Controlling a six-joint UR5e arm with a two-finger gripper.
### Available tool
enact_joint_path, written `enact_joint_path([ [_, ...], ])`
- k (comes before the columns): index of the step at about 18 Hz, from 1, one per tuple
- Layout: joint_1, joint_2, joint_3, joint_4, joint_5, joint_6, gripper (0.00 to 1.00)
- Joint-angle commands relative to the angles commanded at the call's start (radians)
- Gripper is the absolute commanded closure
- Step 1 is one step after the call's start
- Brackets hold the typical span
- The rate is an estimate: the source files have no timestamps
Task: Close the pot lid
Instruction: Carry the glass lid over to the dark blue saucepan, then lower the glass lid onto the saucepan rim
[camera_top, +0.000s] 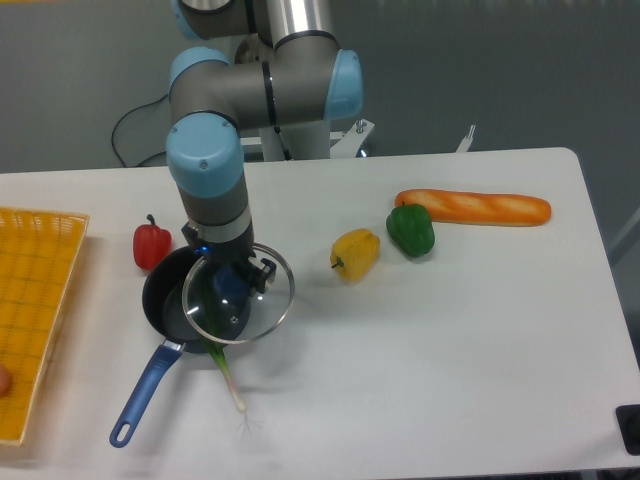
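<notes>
The gripper (232, 278) points straight down from the grey-and-pale-blue arm and is clamped on the blue centre knob of the lid (238, 294), a round disc of clear glass edged with a thin bright metal rim. The lid hangs roughly level, overlapping the right half of the pot (172, 297) and reaching past the pot's right edge over the white table (450, 330). The pot is a small round pan with a dark, matte blue-black interior; its long, glossy blue handle runs toward the lower left and ends in a hanging loop. A spring onion (222, 363) with slender green leaves and a pale white stalk lies partly inside the pot, its root end trailing out onto the table below the lid. Just left of the pot sits a smooth red pepper (150, 244). Well to the right lie a lumpy yellow pepper (355, 253), a shiny green pepper (411, 229) and a long golden baguette (474, 207). A yellow woven-grid basket (34, 310) occupies the table's left edge.
</notes>
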Motion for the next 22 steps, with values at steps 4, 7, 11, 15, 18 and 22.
enact_joint_path([
  [4,-0.005,0.008,-0.035,0.049,0.003,-0.025,0.62],
  [7,-0.044,0.002,-0.040,0.095,0.028,-0.063,0.62],
  [11,-0.051,0.000,-0.046,0.103,0.041,-0.071,0.62],
  [15,-0.054,0.003,-0.060,0.104,0.041,-0.069,0.62],
  [18,-0.064,0.002,-0.074,0.104,0.041,-0.071,0.62],
  [22,-0.066,0.006,-0.077,0.104,0.038,-0.075,0.62],
])
